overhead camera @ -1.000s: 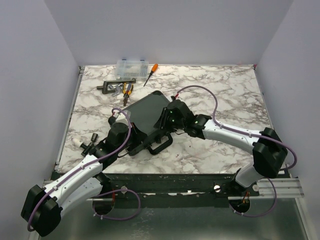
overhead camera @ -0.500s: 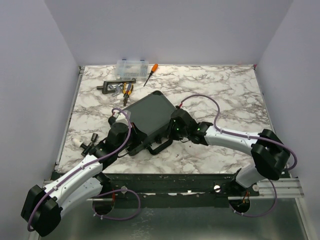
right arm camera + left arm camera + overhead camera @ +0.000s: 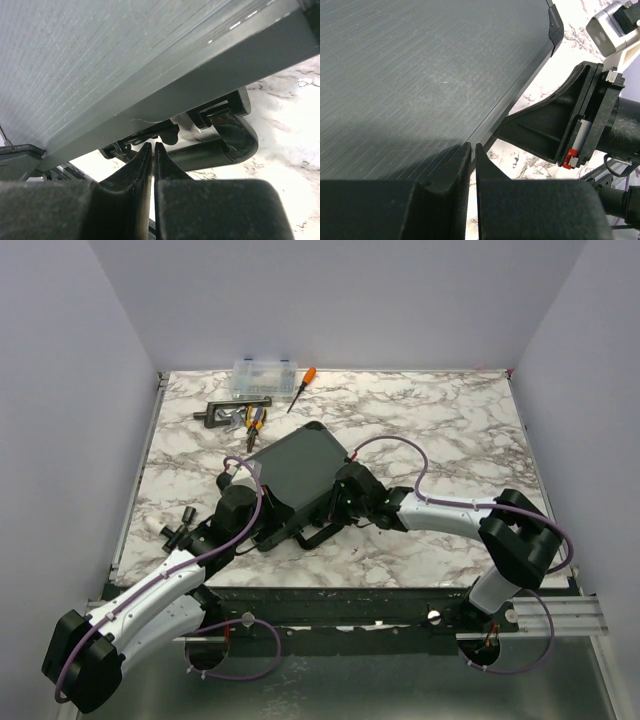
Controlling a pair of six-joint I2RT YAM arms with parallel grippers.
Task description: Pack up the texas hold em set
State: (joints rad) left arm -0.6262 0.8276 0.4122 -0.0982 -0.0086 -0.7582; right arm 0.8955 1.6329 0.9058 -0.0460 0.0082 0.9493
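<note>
saw the black briefcase (image 3: 290,468) closed at mid-counter (image 3: 450,430), handle (image 3: 322,533) facing near. found left end effector (image 3: 472,146) clenched empty over its near edge, right end effector (image 3: 153,146) clenched empty beside the handle.

your marble tabletop (image 3: 450,430) carries the closed black briefcase (image 3: 295,468) near its middle. toward the far edge, left of centre, you have a clear organizer box (image 3: 265,379), an orange-handled screwdriver (image 3: 301,388) and pliers (image 3: 256,420).

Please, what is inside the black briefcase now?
Nothing inside can be seen: the black briefcase lies closed on the marble table, lid down. Only its ribbed lid and its handle show; whatever it holds is covered.
</note>
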